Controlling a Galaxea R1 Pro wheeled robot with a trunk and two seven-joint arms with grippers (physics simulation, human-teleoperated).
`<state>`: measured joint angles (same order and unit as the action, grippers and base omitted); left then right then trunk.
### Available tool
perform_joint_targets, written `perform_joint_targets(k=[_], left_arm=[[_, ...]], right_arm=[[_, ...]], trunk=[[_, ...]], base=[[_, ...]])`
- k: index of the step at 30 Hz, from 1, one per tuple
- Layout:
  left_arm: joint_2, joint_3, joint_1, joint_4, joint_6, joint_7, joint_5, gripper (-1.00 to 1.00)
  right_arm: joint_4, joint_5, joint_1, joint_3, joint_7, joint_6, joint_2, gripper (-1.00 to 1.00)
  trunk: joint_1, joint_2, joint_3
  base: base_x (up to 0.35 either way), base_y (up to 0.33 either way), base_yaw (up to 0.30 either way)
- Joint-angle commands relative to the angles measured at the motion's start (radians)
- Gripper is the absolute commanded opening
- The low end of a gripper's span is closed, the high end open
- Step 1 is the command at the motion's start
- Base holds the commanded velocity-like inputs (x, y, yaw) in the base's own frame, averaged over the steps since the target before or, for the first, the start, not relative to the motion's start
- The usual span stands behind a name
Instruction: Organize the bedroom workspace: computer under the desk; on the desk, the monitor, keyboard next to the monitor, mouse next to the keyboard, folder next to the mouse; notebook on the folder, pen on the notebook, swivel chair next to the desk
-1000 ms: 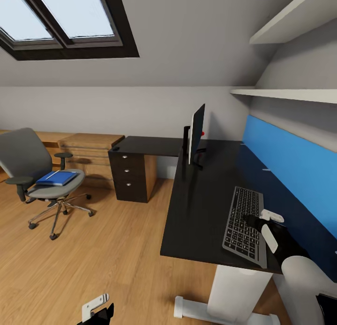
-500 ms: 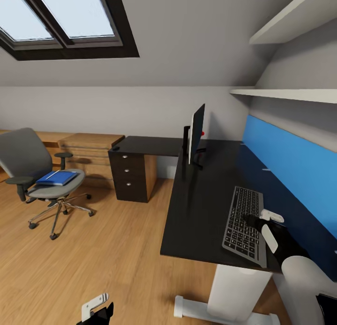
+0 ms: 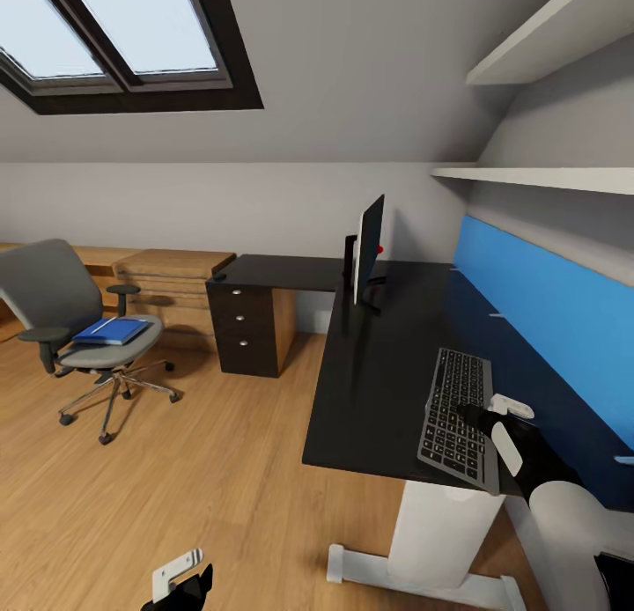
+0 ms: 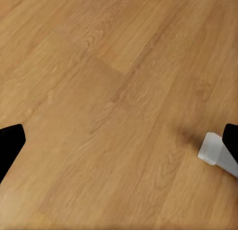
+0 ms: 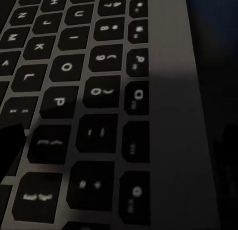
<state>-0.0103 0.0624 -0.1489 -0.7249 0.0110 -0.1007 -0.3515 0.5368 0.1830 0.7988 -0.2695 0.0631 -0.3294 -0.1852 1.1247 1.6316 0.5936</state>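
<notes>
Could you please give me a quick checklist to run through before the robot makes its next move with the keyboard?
1. Keyboard on the desk: ok, though its near end sits at the front edge.
2. Keyboard next to monitor: not ok, a stretch of bare desk separates them.
3. Right gripper over the keyboard: ok; grip state cannot tell.
4. Folder moved to desk: not ok, it lies on the swivel chair.
5. Left gripper free: ok, open above floor.
</notes>
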Motion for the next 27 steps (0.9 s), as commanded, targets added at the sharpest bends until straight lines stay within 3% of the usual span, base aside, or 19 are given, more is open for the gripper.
perform_joint_targets(k=[1, 27], left_arm=[[0.000, 0.001, 0.000, -0.001, 0.001, -0.002, -0.010, 1.00], [0.001, 0.001, 0.000, -0.001, 0.003, -0.002, -0.012, 1.00]], right_arm=[[-0.020, 0.009, 0.000, 0.001, 0.007, -0.004, 0.000, 1.00], [-0.024, 0.009, 0.000, 0.001, 0.006, -0.003, 0.000, 1.00]], trunk=[[0.000, 0.000, 0.001], [0.000, 0.000, 0.001]], base=[[-0.003, 0.000, 0.000], [-0.091, 0.000, 0.000]])
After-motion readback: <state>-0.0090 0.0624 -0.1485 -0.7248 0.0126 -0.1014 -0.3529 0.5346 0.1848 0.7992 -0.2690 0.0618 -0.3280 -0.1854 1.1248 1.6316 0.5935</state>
